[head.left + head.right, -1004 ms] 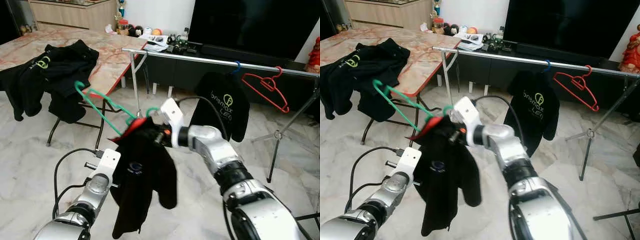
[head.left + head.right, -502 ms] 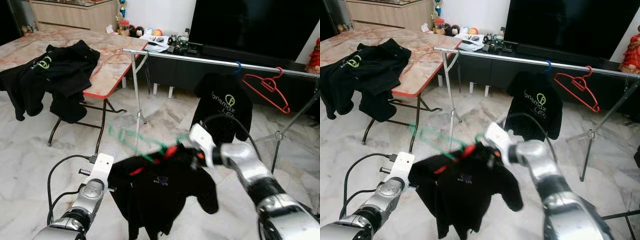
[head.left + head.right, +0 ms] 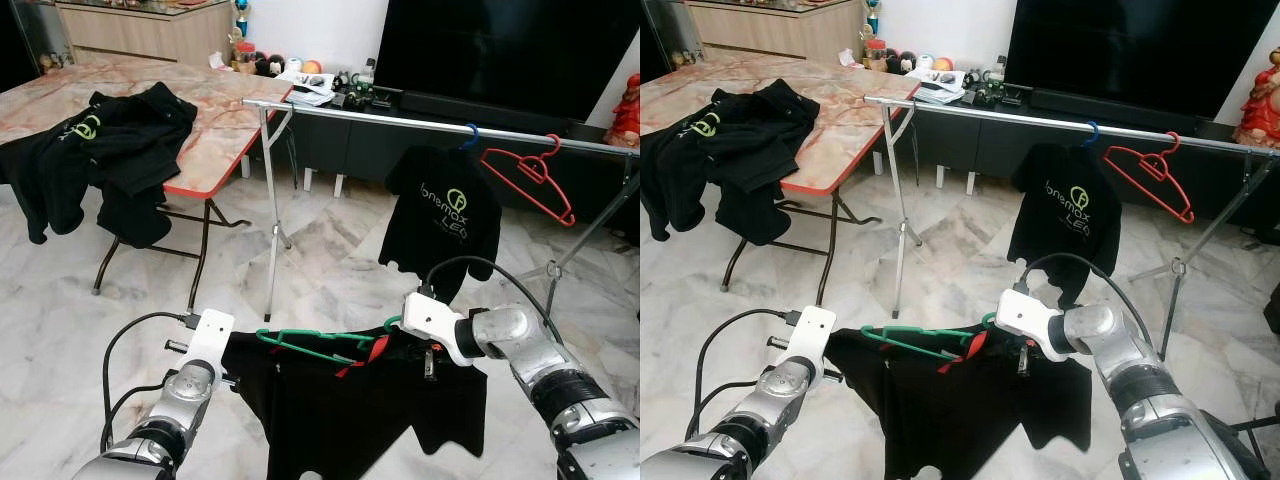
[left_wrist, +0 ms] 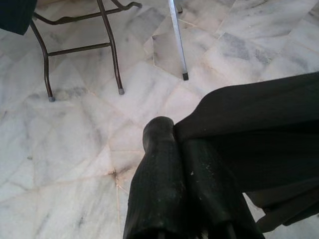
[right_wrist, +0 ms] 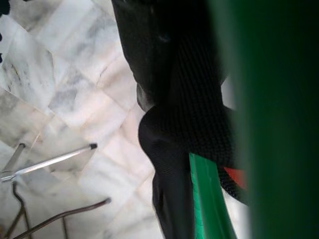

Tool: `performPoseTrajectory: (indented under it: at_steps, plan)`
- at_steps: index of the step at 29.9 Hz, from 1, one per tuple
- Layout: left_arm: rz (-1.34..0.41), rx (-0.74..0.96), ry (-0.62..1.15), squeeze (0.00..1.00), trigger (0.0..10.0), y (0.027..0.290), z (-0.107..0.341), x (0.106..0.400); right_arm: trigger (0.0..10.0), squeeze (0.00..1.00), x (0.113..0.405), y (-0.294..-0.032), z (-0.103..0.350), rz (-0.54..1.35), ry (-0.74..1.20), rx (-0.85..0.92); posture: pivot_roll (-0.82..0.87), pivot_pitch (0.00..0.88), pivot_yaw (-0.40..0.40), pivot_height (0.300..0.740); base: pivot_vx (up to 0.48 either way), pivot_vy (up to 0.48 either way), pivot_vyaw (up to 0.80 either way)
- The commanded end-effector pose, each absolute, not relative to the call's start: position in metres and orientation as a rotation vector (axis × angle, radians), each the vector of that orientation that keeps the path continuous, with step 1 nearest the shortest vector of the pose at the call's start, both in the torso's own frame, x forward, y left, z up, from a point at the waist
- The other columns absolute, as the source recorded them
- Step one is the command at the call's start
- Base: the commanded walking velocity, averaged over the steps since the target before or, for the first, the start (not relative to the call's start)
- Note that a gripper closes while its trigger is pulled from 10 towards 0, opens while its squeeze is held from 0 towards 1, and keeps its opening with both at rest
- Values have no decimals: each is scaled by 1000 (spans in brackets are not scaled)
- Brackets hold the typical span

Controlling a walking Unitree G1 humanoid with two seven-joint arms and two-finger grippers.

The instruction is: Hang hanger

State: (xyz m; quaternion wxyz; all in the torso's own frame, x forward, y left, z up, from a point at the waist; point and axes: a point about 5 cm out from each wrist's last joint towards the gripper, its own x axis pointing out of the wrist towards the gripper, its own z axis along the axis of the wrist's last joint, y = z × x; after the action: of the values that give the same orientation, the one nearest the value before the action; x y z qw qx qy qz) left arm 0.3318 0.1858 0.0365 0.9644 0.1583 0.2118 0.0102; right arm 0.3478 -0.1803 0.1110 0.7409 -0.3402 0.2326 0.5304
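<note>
While we hold the load low over the marble floor (image 3: 60, 300), the clothes rail (image 3: 420, 122) stands well ahead, one upright leg (image 3: 270, 215) between us and it, folding table (image 3: 215, 130) to the left. On the rail we count one black shirt on a blue hook (image 3: 445, 215) and one empty red hanger (image 3: 530, 175); a pile of black clothes (image 3: 110, 150) sits on the table. Green hanger (image 3: 320, 345) lies roughly level, long axis left-right, hook toward the right gripper (image 3: 425, 355), threaded in the held black shirt (image 3: 340, 410). Right gripper's fingers (image 5: 172, 199) are clamped at the hanger. Left gripper (image 4: 182, 179) is closed, pinching shirt fabric.
</note>
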Motion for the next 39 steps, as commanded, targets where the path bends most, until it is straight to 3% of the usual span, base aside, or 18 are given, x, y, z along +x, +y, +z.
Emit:
performPoseTrajectory:
  at_steps: [1,7,13,18,24,29,35,39]
  plan:
    - [76,312,446,0,0,202,34,327,10000,0,343,-211,103,1073,630,-879,94,0,-64,740,0,0,0]
    - [75,309,441,0,0,202,36,329,10000,0,342,-212,92,1048,689,-1031,98,0,-64,740,0,0,0]
    - [60,296,434,0,0,201,38,330,10000,0,349,-214,89,909,722,-1159,105,0,-69,740,0,0,0]
    - [15,284,429,0,0,195,38,332,10000,0,354,-207,87,822,689,-1139,106,0,-72,740,0,0,0]
    - [-346,-1,296,0,0,159,66,346,10000,0,351,-185,73,800,648,-1040,119,0,-79,740,0,0,0]
    - [-585,77,284,0,0,148,78,344,10000,0,353,-166,70,760,597,-940,130,0,-77,740,0,0,0]
    - [-706,118,286,0,0,151,86,342,10000,0,356,-148,73,757,563,-778,135,0,-77,740,0,0,0]
    - [-810,135,265,0,0,149,99,336,10000,0,358,-146,73,701,550,-777,138,0,-78,740,0,0,0]
